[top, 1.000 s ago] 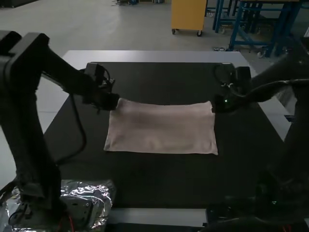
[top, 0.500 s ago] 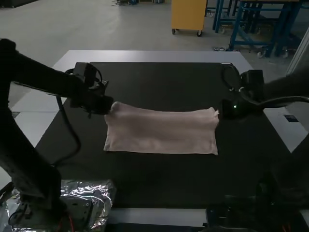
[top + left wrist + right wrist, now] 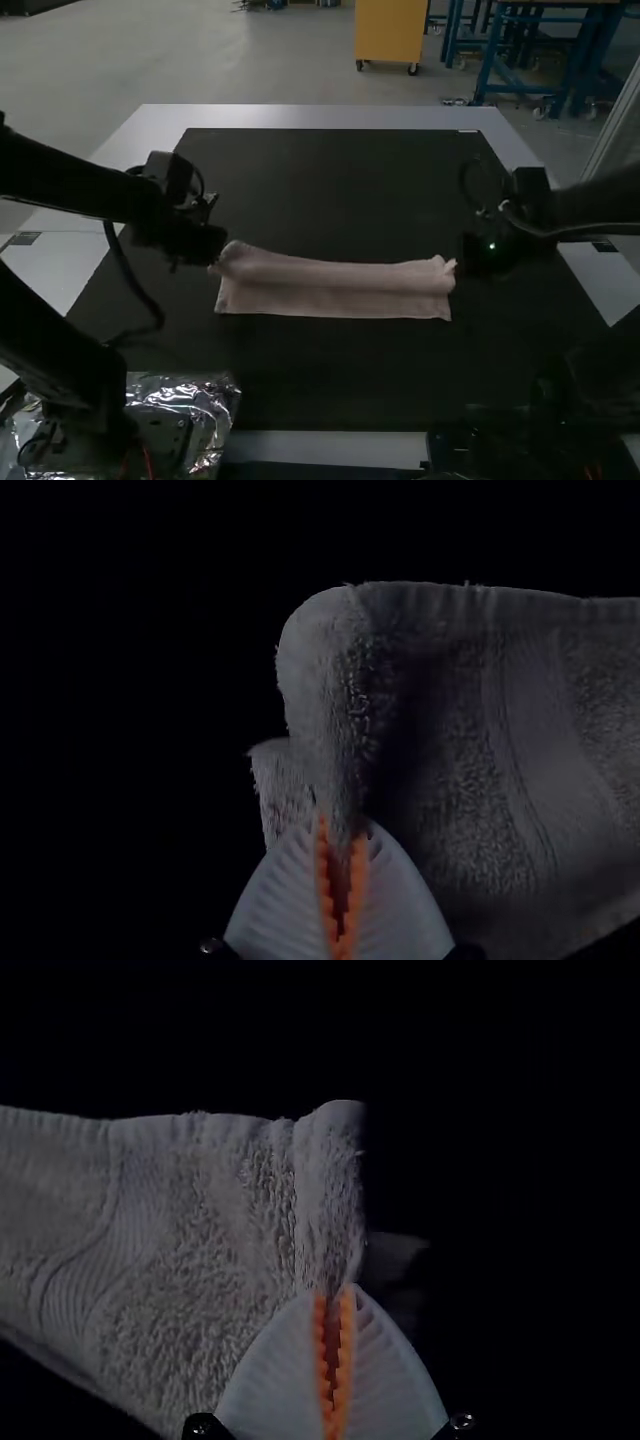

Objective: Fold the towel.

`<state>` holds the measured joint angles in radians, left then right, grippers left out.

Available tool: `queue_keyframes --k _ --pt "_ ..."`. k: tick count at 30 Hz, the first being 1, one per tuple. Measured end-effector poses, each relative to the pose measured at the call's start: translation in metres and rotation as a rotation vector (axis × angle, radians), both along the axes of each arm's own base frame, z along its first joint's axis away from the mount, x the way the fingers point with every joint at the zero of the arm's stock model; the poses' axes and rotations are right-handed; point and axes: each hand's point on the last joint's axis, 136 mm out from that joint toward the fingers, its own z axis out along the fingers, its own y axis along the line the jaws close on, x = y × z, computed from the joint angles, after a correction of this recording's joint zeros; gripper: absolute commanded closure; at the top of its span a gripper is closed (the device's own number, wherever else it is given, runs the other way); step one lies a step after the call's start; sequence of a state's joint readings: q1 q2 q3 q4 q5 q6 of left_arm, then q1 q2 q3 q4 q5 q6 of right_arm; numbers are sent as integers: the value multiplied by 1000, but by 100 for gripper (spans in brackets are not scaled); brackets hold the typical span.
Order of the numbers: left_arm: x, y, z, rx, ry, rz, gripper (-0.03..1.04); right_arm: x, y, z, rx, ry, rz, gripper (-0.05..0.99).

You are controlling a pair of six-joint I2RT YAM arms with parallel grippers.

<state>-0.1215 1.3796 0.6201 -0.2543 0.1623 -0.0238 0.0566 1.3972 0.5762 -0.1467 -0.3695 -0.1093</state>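
Note:
In the high view my left gripper (image 3: 212, 246) is at the left end of the pinkish towel (image 3: 330, 301), and my right gripper (image 3: 462, 262) is at its right end. The towel's far edge is raised and curls over the part lying on the mat, which makes a narrow strip. The left wrist view has my left gripper (image 3: 341, 830) closed on a corner of the towel (image 3: 450, 760). Likewise, my right gripper (image 3: 335, 1295) pinches the opposite corner of the towel (image 3: 210, 1250) in the right wrist view.
A black mat (image 3: 330, 370) lies under the towel on a light table (image 3: 320, 117). Crinkled silvery plastic (image 3: 215, 400) sits at the near left, by the left arm's base.
Both grippers have moved toward the table's near side with the towel's far corners. The towel looks narrower from far to near edge, while its near edge has stayed in place.

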Motion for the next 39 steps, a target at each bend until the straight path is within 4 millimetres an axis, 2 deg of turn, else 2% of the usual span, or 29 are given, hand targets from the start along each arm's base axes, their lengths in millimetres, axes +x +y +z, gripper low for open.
queue_keyframes --k 5,6,7,8,9,10,11,12,13,18,21,25,31,39 --pt "-19 2 -15 7 66 -4 98 -16 0 -12 1 54 6 95" --pt "-21 2 -17 8 71 -5 92 -18 0 -14 2 61 6 93" --pt "-22 2 -18 10 73 -6 74 -21 0 -16 3 67 7 83" --pt "-21 2 -18 13 72 -10 50 -22 0 -17 2 72 7 77" --pt "-21 3 -18 16 71 -9 39 -23 0 -18 1 78 7 64" --pt "-21 5 -18 20 73 -6 29 -24 -1 -18 1 83 4 39" --pt "-21 6 -18 22 73 -4 13 -26 -2 -18 -4 91 2 18" --pt "-21 7 -18 24 72 1 5 -28 -4 -17 -9 100 -3 7" --pt "-21 8 -18 26 72 1 5 -28 -6 -15 -12 100 -7 1" --pt "-18 15 -17 27 64 25 4 -13 -8 8 -23 11 -12 1" --pt "-12 22 -15 25 44 49 4 -9 -8 12 -25 -14 -15 2" --pt "-6 28 -11 22 23 72 4 -10 -10 7 -32 -19 -18 2" --pt "5 29 -1 18 -13 78 4 -19 -11 -16 -41 30 -21 3" --pt "10 29 4 16 -32 79 4 -16 -3 -27 -50 31 5 3"
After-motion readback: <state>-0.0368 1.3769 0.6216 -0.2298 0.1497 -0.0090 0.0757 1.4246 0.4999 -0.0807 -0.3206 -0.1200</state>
